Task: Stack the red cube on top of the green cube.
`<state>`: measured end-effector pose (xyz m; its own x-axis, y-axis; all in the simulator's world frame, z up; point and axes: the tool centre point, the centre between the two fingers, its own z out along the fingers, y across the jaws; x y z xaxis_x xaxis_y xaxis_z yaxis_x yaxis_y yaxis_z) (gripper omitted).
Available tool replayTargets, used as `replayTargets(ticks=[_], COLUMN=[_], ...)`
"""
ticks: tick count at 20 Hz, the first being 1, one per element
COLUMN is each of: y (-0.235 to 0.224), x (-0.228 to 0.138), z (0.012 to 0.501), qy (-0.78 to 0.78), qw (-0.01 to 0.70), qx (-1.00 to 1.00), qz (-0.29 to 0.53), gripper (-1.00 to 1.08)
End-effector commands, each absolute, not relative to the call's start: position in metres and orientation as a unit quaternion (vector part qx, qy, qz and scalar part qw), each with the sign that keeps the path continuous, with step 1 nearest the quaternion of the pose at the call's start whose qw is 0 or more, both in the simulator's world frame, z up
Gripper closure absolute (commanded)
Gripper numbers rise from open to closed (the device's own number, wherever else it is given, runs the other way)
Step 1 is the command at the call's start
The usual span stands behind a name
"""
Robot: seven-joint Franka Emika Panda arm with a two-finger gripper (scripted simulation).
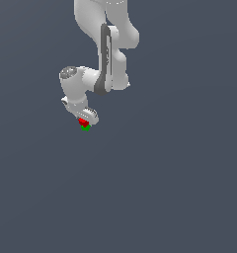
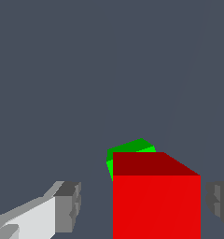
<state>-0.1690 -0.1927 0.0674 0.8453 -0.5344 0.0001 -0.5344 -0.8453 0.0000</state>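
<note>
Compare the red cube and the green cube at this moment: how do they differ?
The red cube sits between the gripper fingers, gaps on both sides; the green cube lies beyond it, mostly hidden. In the exterior view red is above green. Colour differs. Both are plain cubes.

My pincer (image 2: 142, 207) is white with grey fingertips (image 2: 68, 207). The red cube (image 2: 156, 200) is plain bright red, the green cube (image 2: 128, 148) plain bright green. The surface (image 2: 86, 70) is flat slate grey.
</note>
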Motion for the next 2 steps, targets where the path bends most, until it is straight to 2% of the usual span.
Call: replayTargets(ticks=[1, 2], y=[-0.1927, -0.1927], x=[-0.1690, -0.1690], z=[0.0675, 0.0675], qy=[0.278, 0.278], qw=[0.000, 0.000], qx=[-0.961, -0.961], qz=[0.000, 0.000], gripper=[-0.92, -0.92])
